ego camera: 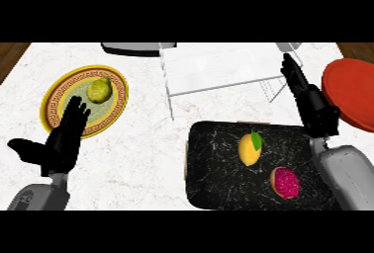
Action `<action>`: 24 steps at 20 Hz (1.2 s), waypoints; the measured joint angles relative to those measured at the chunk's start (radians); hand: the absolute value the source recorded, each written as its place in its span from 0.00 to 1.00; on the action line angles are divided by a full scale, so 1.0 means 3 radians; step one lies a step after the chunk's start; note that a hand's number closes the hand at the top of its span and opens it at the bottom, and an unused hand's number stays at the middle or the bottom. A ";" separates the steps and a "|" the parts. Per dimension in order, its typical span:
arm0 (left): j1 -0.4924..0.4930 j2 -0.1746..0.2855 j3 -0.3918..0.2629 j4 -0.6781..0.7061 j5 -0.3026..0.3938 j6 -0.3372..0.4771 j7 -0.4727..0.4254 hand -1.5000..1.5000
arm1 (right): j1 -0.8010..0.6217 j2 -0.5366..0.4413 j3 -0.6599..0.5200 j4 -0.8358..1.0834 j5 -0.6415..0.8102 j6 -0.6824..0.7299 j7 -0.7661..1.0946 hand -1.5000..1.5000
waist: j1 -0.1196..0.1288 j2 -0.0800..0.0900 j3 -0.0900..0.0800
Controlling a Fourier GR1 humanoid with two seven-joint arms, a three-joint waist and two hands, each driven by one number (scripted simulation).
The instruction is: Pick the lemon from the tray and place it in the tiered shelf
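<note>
Black marble tray (215, 184) (glossy, white-veined)

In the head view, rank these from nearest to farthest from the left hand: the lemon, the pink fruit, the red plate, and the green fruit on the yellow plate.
1. Green fruit, on the yellow plate, just above the left hand.
2. Lemon, on the black tray, centre-right.
3. Pink fruit, tray's lower right.
4. Red plate, far right edge.

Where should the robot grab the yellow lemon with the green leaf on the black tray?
Around its middle, coming down from above. The yellow lemon lies flat on the black marbled tray, its length pointing away from the robot, green leaf at the far end, so its left and right sides are bare. The open right hand looks nearest.
</note>
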 measured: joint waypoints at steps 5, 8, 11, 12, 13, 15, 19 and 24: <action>-0.0011 0.0126 0.0041 -0.0238 -0.0169 0.0184 0.0108 0.50 | -0.0174 0.0195 0.0066 -0.0077 -0.0068 0.0091 0.0214 1.00 | -0.0053 0.0008 0.0080; -0.0033 0.0227 0.0023 -0.0425 -0.0267 0.0297 0.0273 0.50 | -0.0203 0.0255 -0.0061 0.0052 -0.0010 -0.0184 0.0386 0.00 | -0.0075 0.0004 0.0097; -0.0003 0.0187 -0.0072 -0.0591 -0.0378 0.0437 0.0412 0.50 | -0.0130 0.0435 -0.0259 0.0028 -0.0290 -0.0188 0.0330 0.00 | -0.0094 0.0008 0.0109; 0.0014 0.0207 -0.0080 -0.0672 -0.0402 0.0458 0.0481 0.50 | -0.0111 0.0441 -0.0317 -0.0017 -0.0378 -0.0122 0.0314 0.00 | -0.0098 0.0008 0.0110; 0.0032 0.0203 -0.0096 -0.0739 -0.0428 0.0489 0.0535 0.50 | -0.0081 0.0423 -0.0358 -0.0124 -0.0460 -0.0048 0.0330 0.00 | -0.0107 0.0007 0.0111; 0.0077 0.0186 -0.0112 -0.0827 -0.0481 0.0532 0.0577 0.50 | 0.0038 0.0366 -0.0358 -0.0329 -0.0551 0.0148 0.0310 0.00 | -0.0120 0.0005 0.0111; 0.0084 0.0176 -0.0131 -0.0933 -0.0543 0.0598 0.0682 0.50 | 0.0121 -0.0055 -0.0301 -0.0746 -0.0613 0.0567 0.0652 0.00 | -0.0149 -0.0004 0.0109; 0.0151 0.0169 -0.0157 -0.1004 -0.0593 0.0623 0.0707 0.50 | 0.0000 -0.0596 -0.0044 -0.1125 -0.0475 0.1010 0.1268 0.00 | -0.0147 -0.0012 0.0103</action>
